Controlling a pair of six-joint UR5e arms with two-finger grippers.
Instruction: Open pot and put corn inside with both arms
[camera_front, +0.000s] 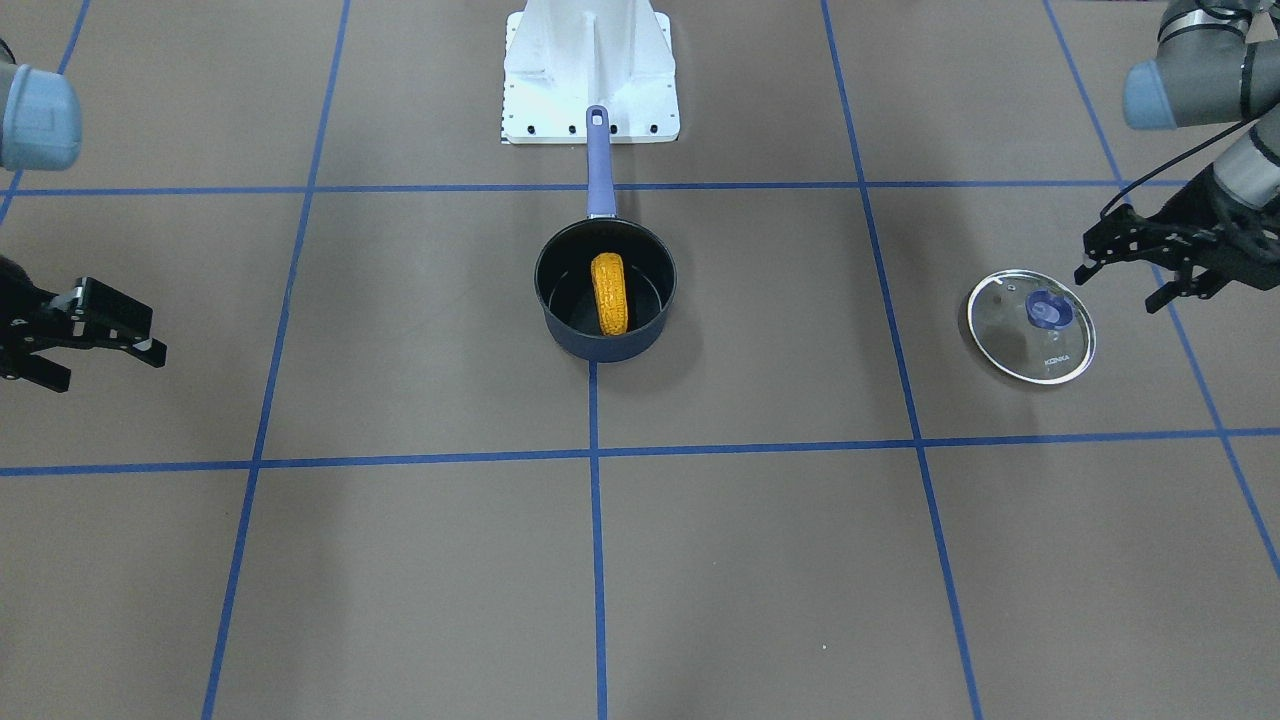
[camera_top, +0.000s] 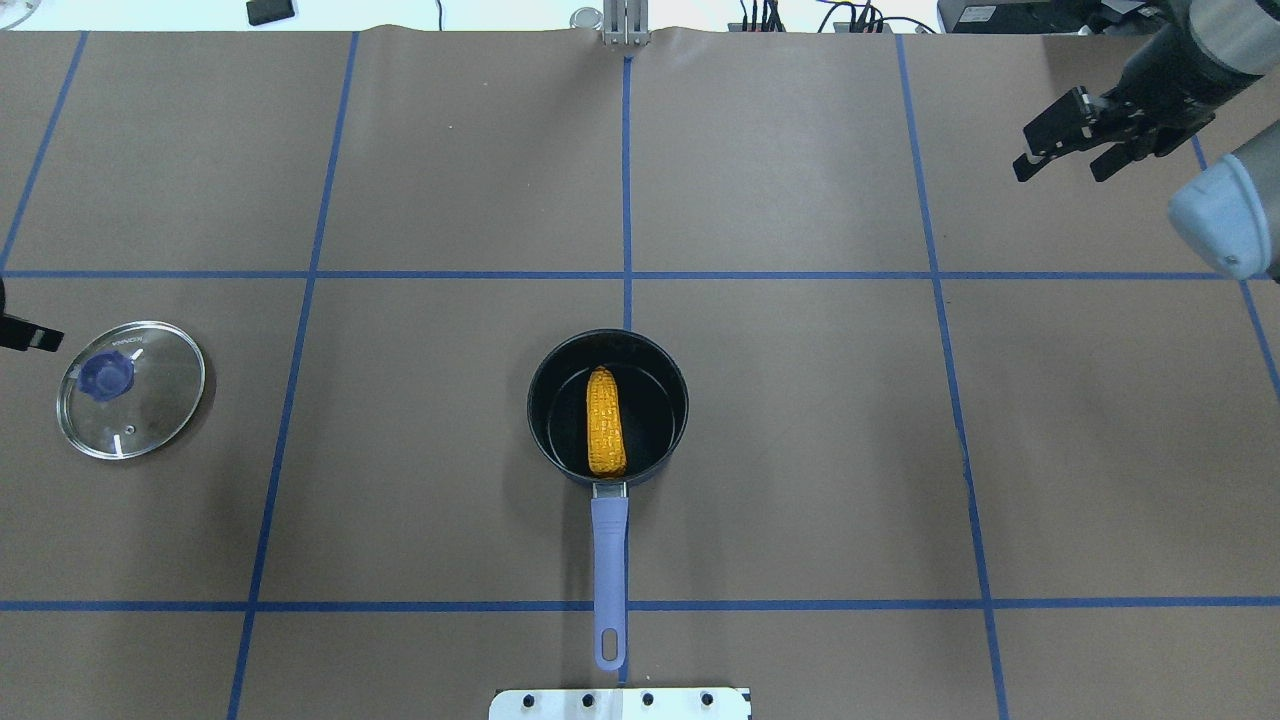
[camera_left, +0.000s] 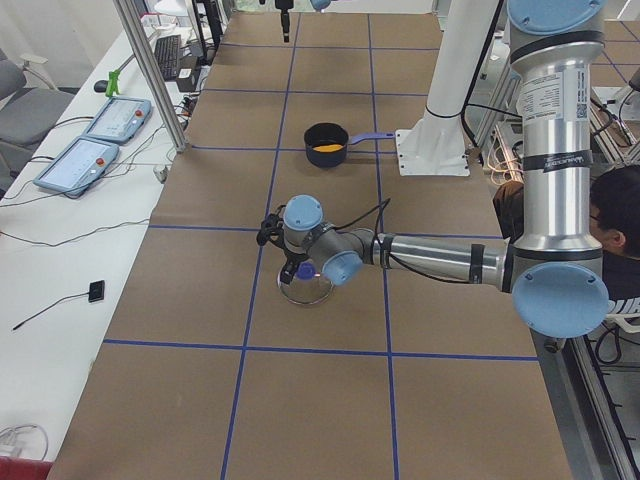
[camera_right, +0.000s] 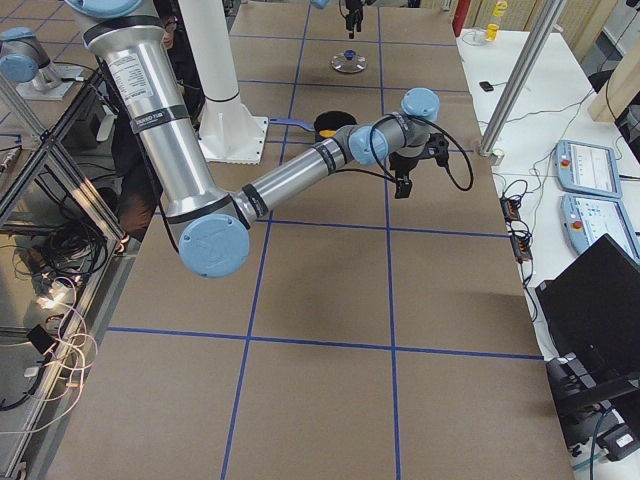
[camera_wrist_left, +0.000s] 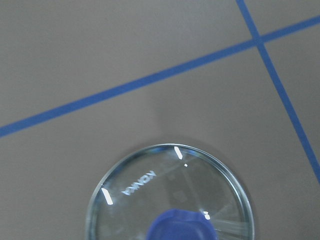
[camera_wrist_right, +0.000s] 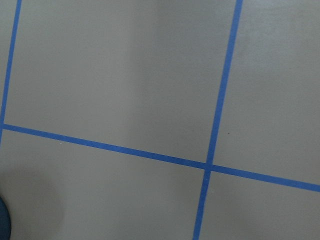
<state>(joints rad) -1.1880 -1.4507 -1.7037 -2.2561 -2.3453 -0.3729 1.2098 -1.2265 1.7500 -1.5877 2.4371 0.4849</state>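
The corn (camera_top: 604, 422) sits in the pot (camera_top: 548, 400), nothing held

My left claw (camera_front: 1120, 285) (spread) hangs just beside the lid (camera_front: 1020, 345), well left of the pot; a careless swing could clip its knob (camera_front: 1048, 310). My right claw (camera_top: 1060, 172), spread too, is far off the pot. The corn's long axis follows the handle (camera_top: 609, 560), taper pointing away from it.

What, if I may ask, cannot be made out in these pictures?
The round glass lid with blue knob: cut off by the left wrist view's bottom edge; partly hidden behind the left arm in the exterior left view.
A dark blue shape: clipped by the right wrist view's corner, unidentifiable.
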